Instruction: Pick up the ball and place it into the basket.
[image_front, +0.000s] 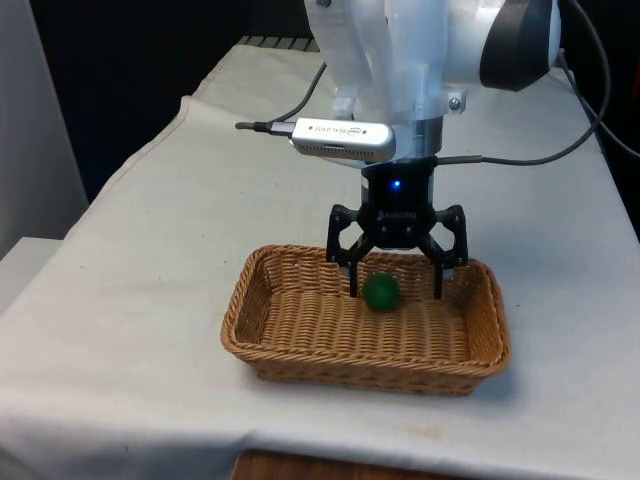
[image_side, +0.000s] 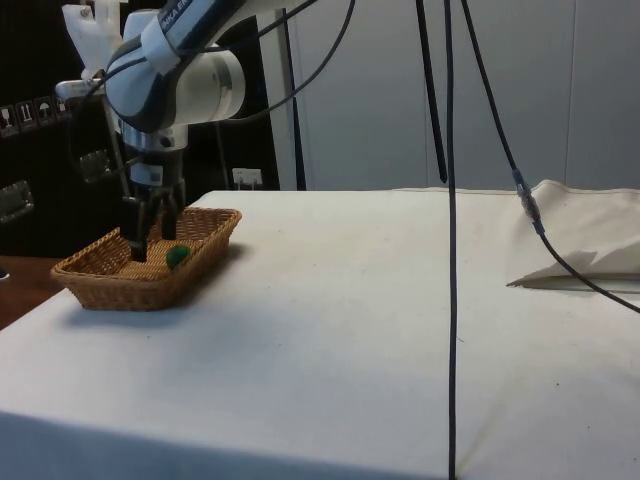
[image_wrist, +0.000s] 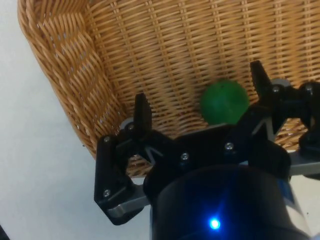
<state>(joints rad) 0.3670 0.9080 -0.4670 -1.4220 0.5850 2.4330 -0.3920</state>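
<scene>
My gripper (image_front: 397, 282) hangs low inside the wicker basket (image_front: 290, 345), centre of the front view, fingers spread wide and holding nothing. The green ball (image_front: 381, 292) lies on the basket floor between my fingertips, nearer the rear wall.

White cloth (image_front: 150, 250) over the table; dark cabinets (image_side: 40, 150) and pale wall panels (image_side: 500, 90) behind; black cables (image_side: 450, 200) hanging; folded cloth (image_side: 590, 240) at table edge.

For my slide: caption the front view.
Open tool above a green ball lying in the wicker basket.
</scene>
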